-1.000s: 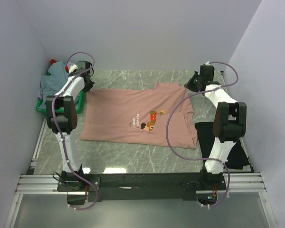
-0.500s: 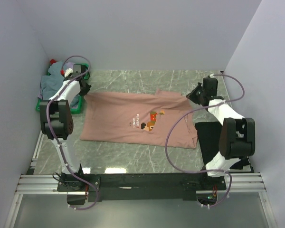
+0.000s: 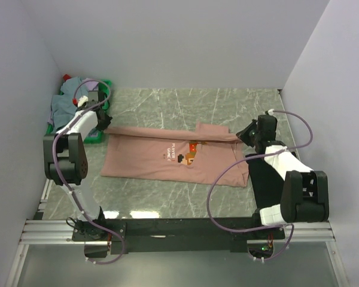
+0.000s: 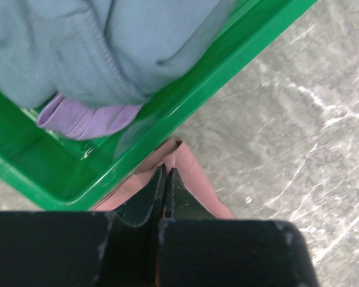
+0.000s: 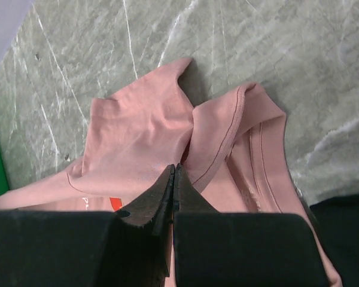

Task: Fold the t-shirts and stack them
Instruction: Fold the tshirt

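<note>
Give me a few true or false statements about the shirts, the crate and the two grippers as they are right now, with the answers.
1. Both grippers are shut on the salmon-pink t-shirt. True: the left gripper pinches a corner next to the crate, and the right gripper pinches a fold at the other end.
2. The green crate is empty. False: it holds grey-blue cloth and lavender cloth.
3. The black t-shirt lies at the right side of the table. True.
4. The pink shirt is stacked on the black one. False: it lies spread on the table, beside the black one.
</note>
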Controlling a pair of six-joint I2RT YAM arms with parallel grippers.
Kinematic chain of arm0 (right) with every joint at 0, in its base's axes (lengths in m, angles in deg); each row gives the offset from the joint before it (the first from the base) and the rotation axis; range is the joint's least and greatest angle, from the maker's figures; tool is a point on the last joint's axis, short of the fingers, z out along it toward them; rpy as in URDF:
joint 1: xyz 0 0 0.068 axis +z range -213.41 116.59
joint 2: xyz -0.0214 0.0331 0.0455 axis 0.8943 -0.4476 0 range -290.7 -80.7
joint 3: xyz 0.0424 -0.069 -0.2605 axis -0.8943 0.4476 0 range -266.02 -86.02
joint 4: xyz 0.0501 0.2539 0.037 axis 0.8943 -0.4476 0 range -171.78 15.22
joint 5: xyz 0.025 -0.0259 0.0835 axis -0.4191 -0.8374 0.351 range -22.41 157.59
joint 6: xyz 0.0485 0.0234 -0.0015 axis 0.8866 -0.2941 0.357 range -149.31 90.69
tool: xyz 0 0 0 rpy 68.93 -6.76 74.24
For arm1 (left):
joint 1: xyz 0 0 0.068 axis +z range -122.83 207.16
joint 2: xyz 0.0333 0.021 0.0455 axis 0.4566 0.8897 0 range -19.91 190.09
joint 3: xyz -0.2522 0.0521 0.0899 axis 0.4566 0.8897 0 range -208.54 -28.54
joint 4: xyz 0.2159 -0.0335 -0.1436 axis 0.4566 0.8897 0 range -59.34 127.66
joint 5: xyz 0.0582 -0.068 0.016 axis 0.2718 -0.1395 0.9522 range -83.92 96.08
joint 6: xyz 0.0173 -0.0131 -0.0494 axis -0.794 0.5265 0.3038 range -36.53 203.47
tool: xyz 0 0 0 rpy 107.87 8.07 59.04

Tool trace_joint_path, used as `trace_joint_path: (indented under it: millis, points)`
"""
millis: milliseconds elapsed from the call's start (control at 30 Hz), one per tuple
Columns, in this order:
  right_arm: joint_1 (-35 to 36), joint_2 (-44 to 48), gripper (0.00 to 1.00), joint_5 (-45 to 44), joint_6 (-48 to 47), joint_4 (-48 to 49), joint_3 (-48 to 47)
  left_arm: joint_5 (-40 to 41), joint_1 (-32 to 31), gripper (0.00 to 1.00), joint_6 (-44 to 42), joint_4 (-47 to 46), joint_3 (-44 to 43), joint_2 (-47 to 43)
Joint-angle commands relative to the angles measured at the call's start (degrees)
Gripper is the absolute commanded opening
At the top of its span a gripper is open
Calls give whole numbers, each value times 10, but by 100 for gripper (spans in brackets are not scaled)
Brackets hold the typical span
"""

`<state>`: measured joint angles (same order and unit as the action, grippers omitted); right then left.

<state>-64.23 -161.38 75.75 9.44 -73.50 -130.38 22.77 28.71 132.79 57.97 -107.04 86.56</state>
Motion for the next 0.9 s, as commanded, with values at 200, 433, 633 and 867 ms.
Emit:
trace_joint_path:
  millis: [200,433,633,867]
  points:
    - [-5,58,0,-15,12,51,60,0,8,0,10,-31,47,-73]
    - [-5,76,0,-13,12,53,85,-6,9,1,14,-42,87,-94]
    - [-6,85,0,-16,18,61,123,-23,13,1,32,-72,151,-120]
    - [-6,81,21,-2,19,71,146,-53,17,38,45,-111,212,-161]
